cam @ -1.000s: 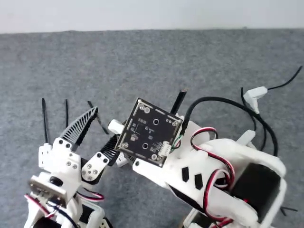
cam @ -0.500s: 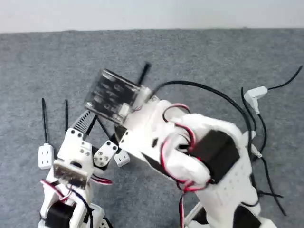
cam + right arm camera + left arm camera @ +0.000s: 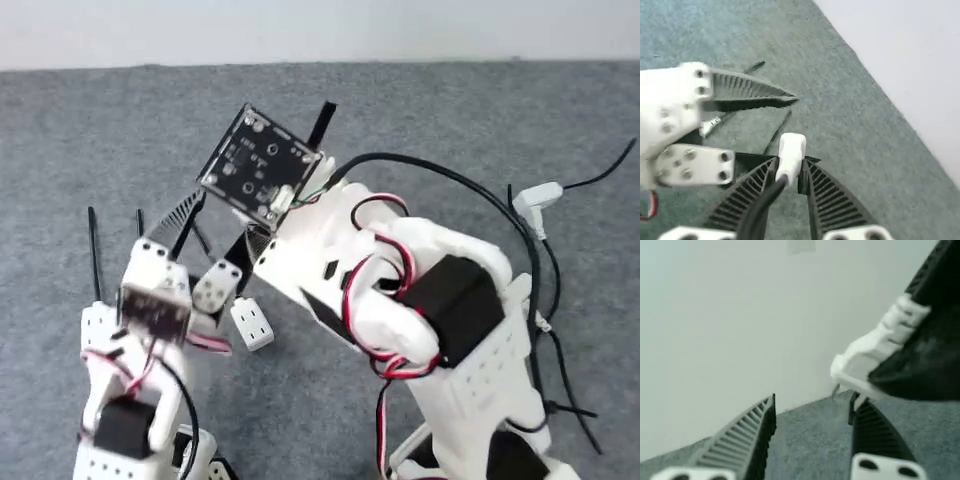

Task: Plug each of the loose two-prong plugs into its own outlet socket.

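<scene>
My right gripper (image 3: 790,161) is shut on a white two-prong plug (image 3: 791,150), whose black cable runs back between the ribbed fingers. Just beyond it my left gripper (image 3: 752,97) stands open with nothing in it. In the left wrist view my left gripper (image 3: 812,405) is open above the carpet, and the held plug (image 3: 875,347) hangs close above one finger. In the high view a white outlet socket (image 3: 252,325) lies on the carpet beside the left arm. Another socket (image 3: 97,325) lies at that arm's other side. A second plug (image 3: 538,198) sits in a socket far right.
Grey carpet (image 3: 420,120) covers the table up to a white wall at the back. Black cables (image 3: 545,290) loop along the right arm's side. Thin black leads (image 3: 92,250) run from the left socket. The right arm's camera board (image 3: 262,165) overhangs the left gripper.
The right arm has moved toward the wall with its plug and now hangs over the left gripper. The left arm has shifted, and the middle socket has come into view beside it.
</scene>
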You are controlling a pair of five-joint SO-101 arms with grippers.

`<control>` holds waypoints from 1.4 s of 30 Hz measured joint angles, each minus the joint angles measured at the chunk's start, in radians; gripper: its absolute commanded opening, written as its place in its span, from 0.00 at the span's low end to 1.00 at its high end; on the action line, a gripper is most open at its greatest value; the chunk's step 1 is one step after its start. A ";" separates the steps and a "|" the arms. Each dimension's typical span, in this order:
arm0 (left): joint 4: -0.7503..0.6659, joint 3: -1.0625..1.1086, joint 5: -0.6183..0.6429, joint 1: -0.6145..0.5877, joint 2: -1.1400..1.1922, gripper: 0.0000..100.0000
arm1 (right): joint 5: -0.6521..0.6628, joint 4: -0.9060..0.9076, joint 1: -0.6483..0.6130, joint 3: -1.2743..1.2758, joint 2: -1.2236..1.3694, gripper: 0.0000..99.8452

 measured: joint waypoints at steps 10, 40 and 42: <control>-0.005 -0.180 0.064 -0.138 0.361 0.23 | 0.000 -0.043 0.078 0.009 0.005 0.01; 0.058 -0.339 0.132 -1.097 0.855 0.34 | -0.058 0.032 0.000 0.054 0.546 0.01; 0.052 -0.333 0.137 -1.185 0.855 0.35 | -0.060 0.037 -0.051 0.054 0.582 0.01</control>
